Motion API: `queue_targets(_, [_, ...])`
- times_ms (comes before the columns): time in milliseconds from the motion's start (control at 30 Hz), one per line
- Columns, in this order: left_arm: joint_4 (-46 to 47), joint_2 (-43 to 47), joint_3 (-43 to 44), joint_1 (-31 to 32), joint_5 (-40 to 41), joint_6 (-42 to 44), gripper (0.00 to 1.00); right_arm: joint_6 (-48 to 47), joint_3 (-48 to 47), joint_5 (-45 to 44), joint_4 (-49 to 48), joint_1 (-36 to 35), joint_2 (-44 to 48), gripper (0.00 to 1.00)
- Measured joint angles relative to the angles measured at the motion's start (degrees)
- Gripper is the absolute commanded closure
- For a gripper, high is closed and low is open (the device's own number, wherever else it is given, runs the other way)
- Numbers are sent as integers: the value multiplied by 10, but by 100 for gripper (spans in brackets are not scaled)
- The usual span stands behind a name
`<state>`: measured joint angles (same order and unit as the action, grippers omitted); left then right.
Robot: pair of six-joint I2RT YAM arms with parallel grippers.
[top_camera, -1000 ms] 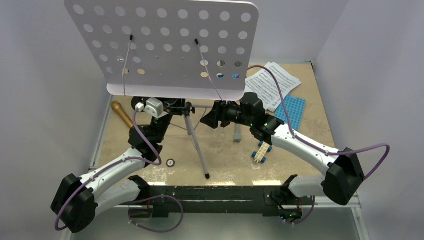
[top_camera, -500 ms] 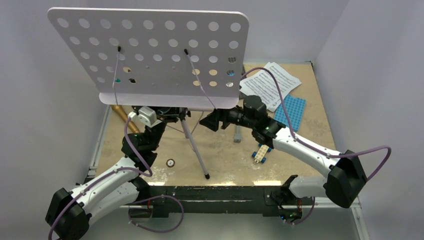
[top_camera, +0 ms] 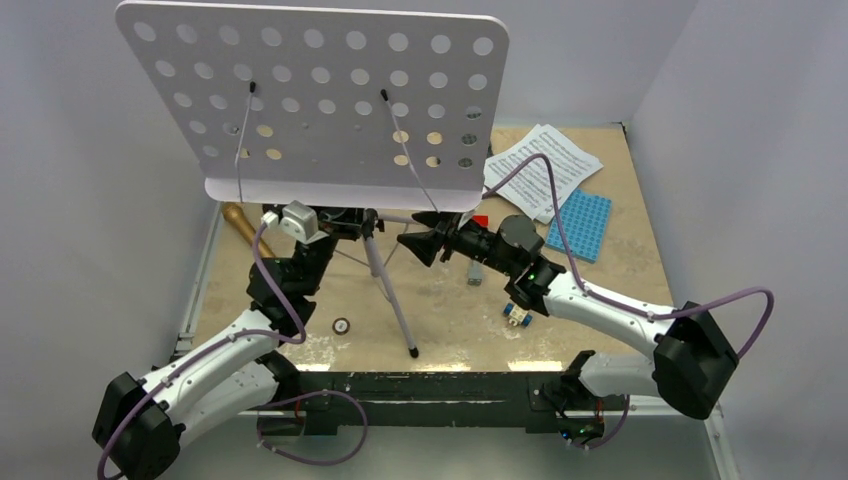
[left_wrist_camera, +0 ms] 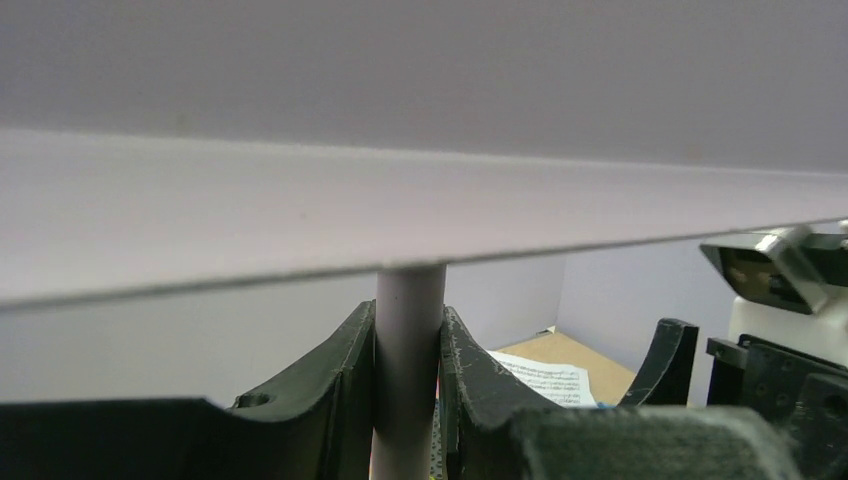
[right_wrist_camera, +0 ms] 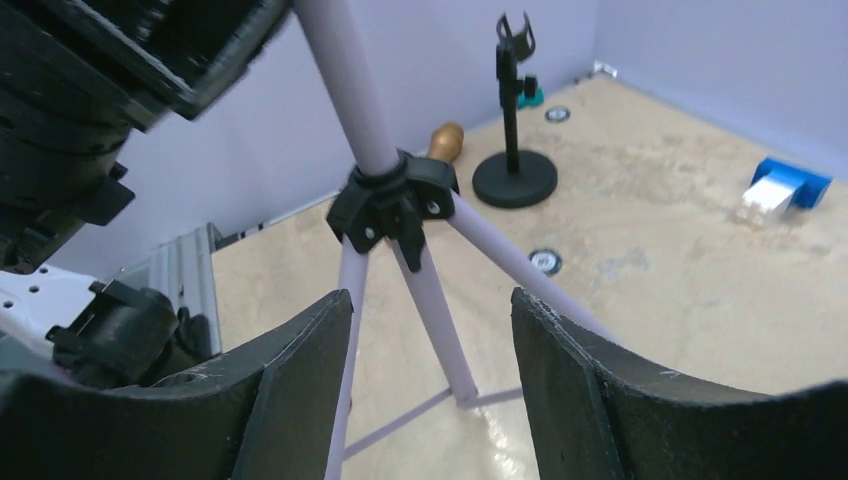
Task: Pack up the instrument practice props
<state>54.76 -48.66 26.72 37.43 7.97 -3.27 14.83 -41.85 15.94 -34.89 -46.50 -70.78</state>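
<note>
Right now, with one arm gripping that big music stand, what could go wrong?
The left gripper clamps only the thin pole just under the wide desk of the music stand; top-heavy, it might twist or tip. The right gripper is open, aimed at the tripod legs below the black hub; closing on them could bend a leg. The mic stand beyond the legs could get knocked over.

No word, brand or number can be read anywhere. Printed staves are seen on the white sheet-music pages at the counter's far right, but the notation, and perhaps a title, is too small to be made out.
</note>
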Motion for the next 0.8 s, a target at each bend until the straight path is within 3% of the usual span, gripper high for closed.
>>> queue_targets(533, [9,-45,16,-3,8,-21,100,2,-34,29,-205,0,-105,39])
queue_targets(800, [19,-24,-8,-3,10,-34,100,22,-20,43,-224,-1,-102,34])
